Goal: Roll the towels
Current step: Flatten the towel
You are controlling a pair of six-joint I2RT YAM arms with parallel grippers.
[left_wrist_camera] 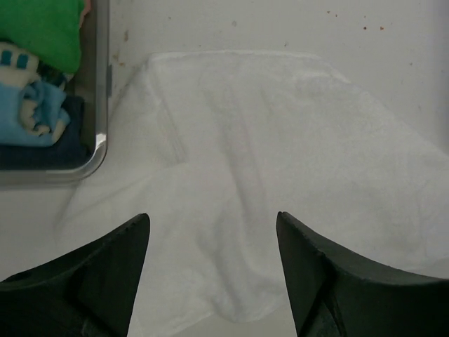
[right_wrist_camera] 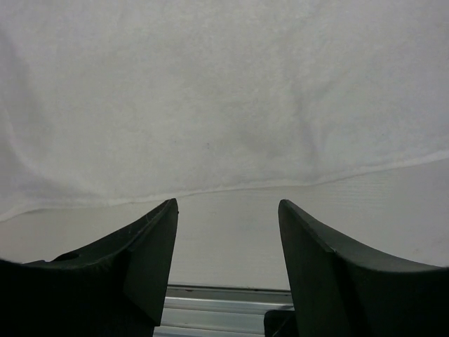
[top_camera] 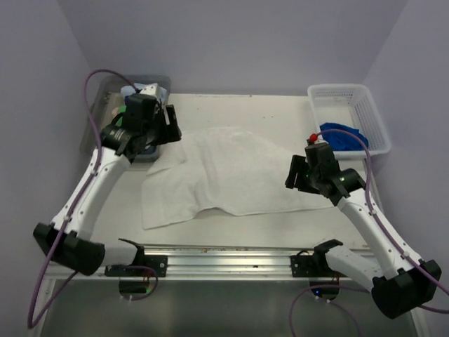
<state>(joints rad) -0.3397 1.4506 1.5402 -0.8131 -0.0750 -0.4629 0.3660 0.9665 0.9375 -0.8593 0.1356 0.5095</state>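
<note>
White terry fills most of what I see: the white towel [top_camera: 224,175] lies spread in the middle of the table [top_camera: 280,105], opened out but untidy, with a soft ridge across it, a wavy near edge and a crease at its far left corner. None of it is rolled yet.

The left gripper [left_wrist_camera: 210,225] hangs over that far left corner, jaws apart with nothing between them. It is just beside the grey bin [left_wrist_camera: 102,105] that holds the green towel [left_wrist_camera: 42,28] and the pale blue dotted towel [left_wrist_camera: 28,112]. The right gripper [right_wrist_camera: 228,207] hovers at the towel's near right edge, also apart and empty, with bare table and the rail [right_wrist_camera: 210,302] below it.

I read this placing as one arm to each side, so the cloth can be pinched at two points and pulled square before any rolling starts. A single pinch would likely just drag it into a bunch.

The blue towel [top_camera: 342,135] is well apart from all this, heaped in the white basket [top_camera: 372,116] at the far right, so I judge it is waiting its turn. The white terry looks thick and limp, and I expect it to sag between two pinches rather than hold a line
</note>
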